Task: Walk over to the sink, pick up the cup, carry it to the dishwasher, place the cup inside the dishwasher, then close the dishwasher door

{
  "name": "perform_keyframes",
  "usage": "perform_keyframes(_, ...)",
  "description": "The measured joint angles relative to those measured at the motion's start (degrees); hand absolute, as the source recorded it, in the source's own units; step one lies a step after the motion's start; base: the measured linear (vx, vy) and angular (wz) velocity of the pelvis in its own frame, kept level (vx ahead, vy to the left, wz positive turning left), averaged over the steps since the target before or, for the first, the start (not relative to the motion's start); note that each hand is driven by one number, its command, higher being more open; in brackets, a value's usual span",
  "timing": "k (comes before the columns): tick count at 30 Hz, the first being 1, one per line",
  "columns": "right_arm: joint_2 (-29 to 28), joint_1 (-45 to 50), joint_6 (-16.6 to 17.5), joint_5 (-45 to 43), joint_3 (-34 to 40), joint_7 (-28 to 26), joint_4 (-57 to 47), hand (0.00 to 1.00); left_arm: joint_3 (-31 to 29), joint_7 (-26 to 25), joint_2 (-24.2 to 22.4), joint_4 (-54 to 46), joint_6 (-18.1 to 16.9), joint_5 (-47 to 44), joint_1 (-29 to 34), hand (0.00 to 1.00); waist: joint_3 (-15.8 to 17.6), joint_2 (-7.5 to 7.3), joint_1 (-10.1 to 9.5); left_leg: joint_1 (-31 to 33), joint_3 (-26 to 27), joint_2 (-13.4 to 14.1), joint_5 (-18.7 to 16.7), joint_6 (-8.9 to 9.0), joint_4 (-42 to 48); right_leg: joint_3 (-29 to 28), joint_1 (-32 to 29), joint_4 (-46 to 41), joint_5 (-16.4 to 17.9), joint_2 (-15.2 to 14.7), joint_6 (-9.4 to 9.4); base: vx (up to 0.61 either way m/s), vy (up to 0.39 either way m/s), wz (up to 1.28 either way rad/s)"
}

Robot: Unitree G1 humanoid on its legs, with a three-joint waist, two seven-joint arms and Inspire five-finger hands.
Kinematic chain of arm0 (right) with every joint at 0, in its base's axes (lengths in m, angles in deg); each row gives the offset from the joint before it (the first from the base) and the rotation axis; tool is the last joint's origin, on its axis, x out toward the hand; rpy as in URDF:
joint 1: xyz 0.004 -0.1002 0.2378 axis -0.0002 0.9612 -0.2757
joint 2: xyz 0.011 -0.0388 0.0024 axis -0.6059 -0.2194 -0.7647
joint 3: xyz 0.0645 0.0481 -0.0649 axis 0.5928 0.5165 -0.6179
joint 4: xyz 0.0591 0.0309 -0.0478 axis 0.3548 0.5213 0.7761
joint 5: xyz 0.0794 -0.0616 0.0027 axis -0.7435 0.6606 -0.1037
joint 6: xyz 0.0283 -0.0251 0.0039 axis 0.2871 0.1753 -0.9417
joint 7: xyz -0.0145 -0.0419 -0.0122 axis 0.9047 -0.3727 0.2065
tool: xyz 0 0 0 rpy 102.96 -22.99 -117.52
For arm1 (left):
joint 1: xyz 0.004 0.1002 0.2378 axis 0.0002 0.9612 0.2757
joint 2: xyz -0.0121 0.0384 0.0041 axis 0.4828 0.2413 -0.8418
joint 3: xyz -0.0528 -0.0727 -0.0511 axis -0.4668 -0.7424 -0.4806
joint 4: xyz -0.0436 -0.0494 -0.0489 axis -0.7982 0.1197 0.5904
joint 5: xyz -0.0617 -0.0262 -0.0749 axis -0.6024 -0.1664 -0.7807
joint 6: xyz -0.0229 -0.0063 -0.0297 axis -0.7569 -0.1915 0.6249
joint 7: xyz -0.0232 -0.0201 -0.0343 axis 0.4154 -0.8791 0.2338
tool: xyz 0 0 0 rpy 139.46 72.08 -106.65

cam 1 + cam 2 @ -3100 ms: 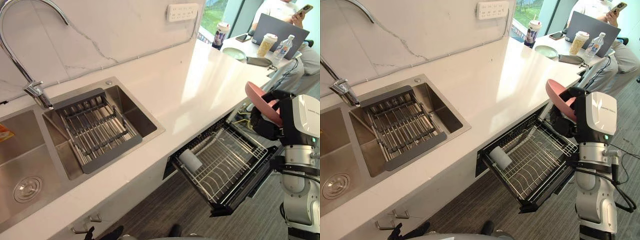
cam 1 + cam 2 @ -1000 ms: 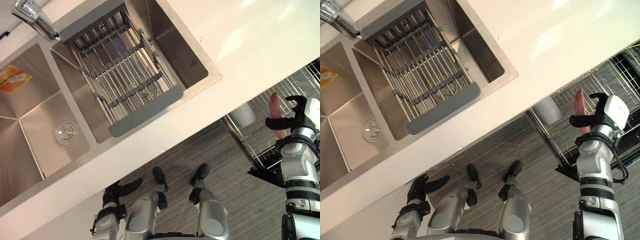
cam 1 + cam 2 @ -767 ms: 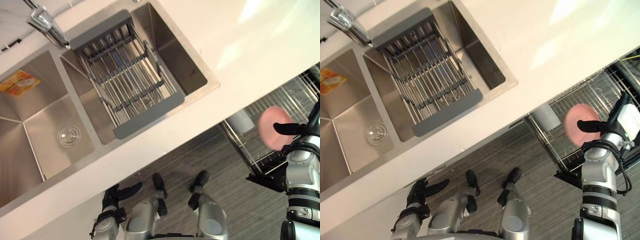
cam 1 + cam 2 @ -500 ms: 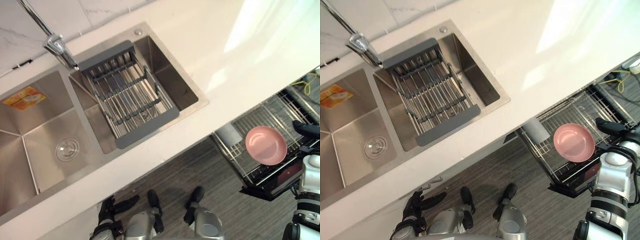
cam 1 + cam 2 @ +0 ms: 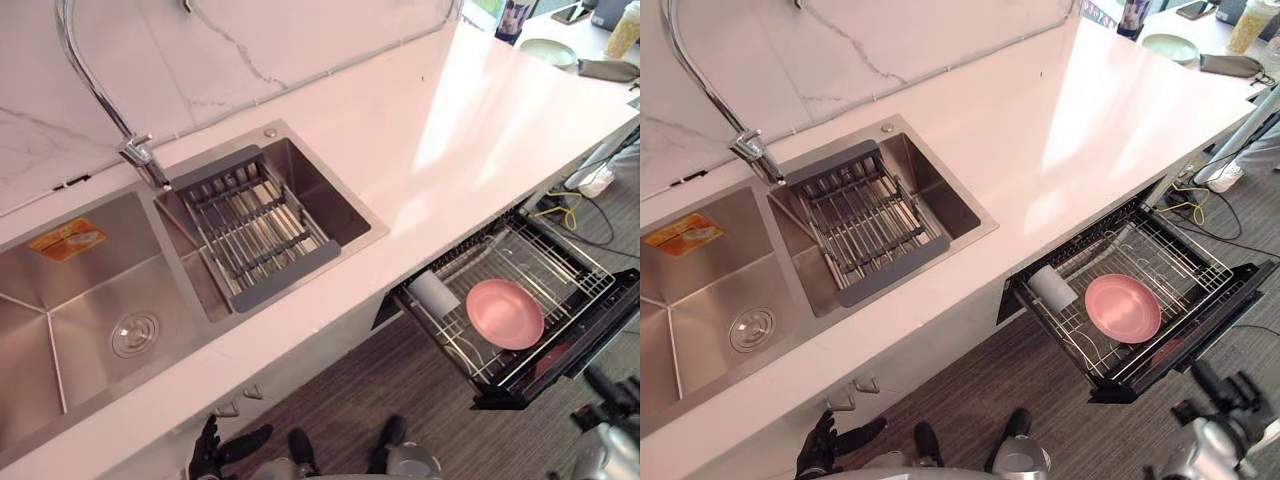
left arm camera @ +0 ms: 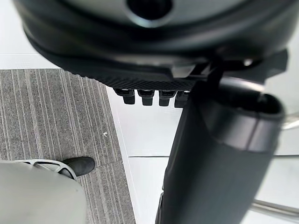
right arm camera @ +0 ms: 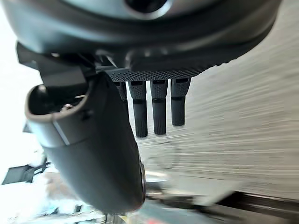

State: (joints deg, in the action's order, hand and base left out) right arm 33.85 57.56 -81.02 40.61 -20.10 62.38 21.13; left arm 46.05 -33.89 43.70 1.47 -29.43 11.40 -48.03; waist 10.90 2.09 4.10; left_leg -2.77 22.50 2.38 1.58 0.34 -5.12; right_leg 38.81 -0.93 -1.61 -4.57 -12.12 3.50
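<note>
I count one pink plate (image 5: 505, 313) lying flat in the pulled-out dishwasher rack (image 5: 1162, 243). Just beside it, toward the counter, is one pale cup (image 5: 436, 294) on its side. Neither hand touches either of them. My right hand (image 7: 145, 42) is low and in front of the rack's dark front edge, well apart from the plate. Its fingers (image 7: 159, 112) are partly bent, with nothing in them. My left hand (image 5: 207, 456) hangs low by the cabinet front, fingers loose and apart, also empty.

The sink (image 5: 60, 300) has two steel basins. One grey drain rack (image 5: 258, 235) spans the basin nearer the dishwasher, one orange sticker (image 5: 64, 240) lies in the other, and one tall curved faucet (image 5: 131, 150) stands behind them. The counter (image 5: 450, 120) is white and glossy, backed by a veined marble wall (image 5: 250, 40). I see grey striped floor (image 5: 400, 390) below.
</note>
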Motion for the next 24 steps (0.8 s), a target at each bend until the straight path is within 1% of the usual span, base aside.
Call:
perform_keyframes(1, -1.0, 0.1, 1.0, -0.4, -0.4, 0.1, 0.0, 0.0, -0.2, -0.5, -0.3, 0.0, 0.0, 0.0, -0.1, 1.0, -0.1, 0.12, -0.08, 0.1, 1.7, 0.4, 0.0, 0.01, 0.0, -0.1, -0.6, -0.7, 0.3, -0.2, -0.06, 0.03, -0.011, -0.04)
perform_keyframes(2, -1.4, 0.2, 1.5, -1.0, -0.4, 0.2, 0.0, 0.0, -0.3, -0.6, -0.3, 0.0, 0.0, 0.0, -0.1, 1.0, -0.1, 0.16, -0.09, 0.2, 2.2, 0.5, 0.0, 0.03, 0.0, -0.1, -0.9, -1.2, 0.5, -0.3, -0.16, 0.05, -0.014, -0.01)
perform_keyframes(4, -2.2, 0.2, 3.5, -2.1, -0.6, 0.7, 0.0, 0.0, -0.7, -0.7, -0.5, 0.0, 0.0, -0.1, -0.5, 1.0, -0.1, 0.17, -0.42, 0.5, 4.6, 1.0, 0.2, 0.32, 0.0, 0.0, -2.1, -3.5, 1.7, -1.1, -0.29, 0.06, -0.014, 0.06)
perform_keyframes(7, -2.7, 0.2, 6.2, -2.2, -2.2, 0.8, 0.0, 0.0, -0.5, -1.1, -0.4, 0.0, 0.0, -0.1, -1.2, 1.0, -0.1, 0.11, -1.18, 1.7, 4.8, 1.0, 0.7, 1.0, 0.1, 0.0, -4.4, -7.0, 3.4, -2.3, -0.32, 0.08, -0.019, 0.05)
perform_keyframes(10, -2.9, -0.8, 8.6, -2.2, -2.8, 1.4, 0.7, 0.0, 0.5, -1.4, -0.2, -0.1, 0.0, -0.8, -2.7, 1.0, 0.8, 0.23, -1.65, 3.0, 4.4, 0.9, 1.2, 0.72, 0.7, -0.1, -6.4, -9.2, 4.4, -3.2, -0.48, 0.08, -0.024, 0.06)
perform_keyframes(11, -2.8, -1.3, 8.9, -2.2, -2.9, 1.3, 0.8, 0.0, 0.7, -1.5, -0.1, -0.1, 0.0, -1.1, -3.1, 1.0, 1.4, 0.15, -1.6, 3.3, 4.4, 0.8, 1.2, 0.72, 0.8, -0.1, -6.7, -9.4, 4.5, -3.4, -0.51, 0.04, -0.021, 0.0)
perform_keyframes(13, -2.0, -3.4, 9.8, -2.2, -2.9, 1.4, 1.1, 0.0, 3.2, -1.4, -0.1, -0.1, 0.0, -1.5, -5.3, 1.0, 3.7, -0.02, -1.41, 4.6, 4.1, 0.5, 1.2, 0.72, 1.4, -0.3, -7.9, -10.0, 4.5, -3.9, -0.52, 0.0, 0.0, 0.0)
perform_keyframes(15, -1.2, -4.4, 10.3, -2.1, -3.3, 1.5, 1.2, 0.0, 4.9, -1.3, -0.1, -0.2, 0.0, -1.7, -6.4, 1.0, 4.9, -0.01, -1.09, 5.4, 4.0, 0.3, 1.2, 0.71, 1.6, -0.4, -8.8, -10.4, 4.4, -4.4, -0.54, -0.01, 0.005, 0.03)
perform_keyframes(17, -0.5, -5.1, 10.9, -2.1, -3.9, 1.8, 1.2, 0.0, 5.3, -1.3, 0.1, -0.6, -0.1, -2.3, -7.1, 1.0, 6.0, 0.15, -0.84, 6.0, 3.8, 0.1, 1.2, 0.66, 1.9, -0.4, -9.3, -10.6, 4.3, -4.7, -0.58, 0.0, 0.0, 0.0)
perform_keyframes(19, 0.9, -6.2, 11.1, -2.1, -5.2, 2.2, 1.2, 0.0, 5.5, -1.3, 0.3, -1.1, -0.5, -3.4, -7.3, 1.0, 6.9, 0.26, -0.16, 7.4, 3.8, -0.1, 0.9, 0.27, 2.7, -0.6, -10.6, -10.8, 4.0, -5.0, -0.71, -0.02, 0.005, 0.0)
perform_keyframes(21, 2.3, -6.7, 11.4, -2.2, -6.4, 2.5, 1.2, 0.0, 6.2, -1.4, 0.6, -1.0, -0.8, -4.0, -7.4, 1.0, 7.4, 0.59, 0.23, 8.9, 3.8, -0.3, 0.7, 0.02, 3.4, -0.9, -11.7, -10.5, 3.4, -5.2, -0.87, -0.02, 0.008, 0.0)
perform_keyframes(24, 4.1, -6.8, 12.8, -3.3, -7.7, 3.3, 1.0, 0.0, 7.0, -1.4, 0.6, -1.0, -1.3, -5.7, -7.5, 1.0, 8.6, 1.48, 0.42, 9.6, 3.5, -0.8, 0.6, -0.13, 3.4, -0.9, -11.8, -9.5, 2.7, -5.5, -0.91, -0.01, 0.011, 0.03)
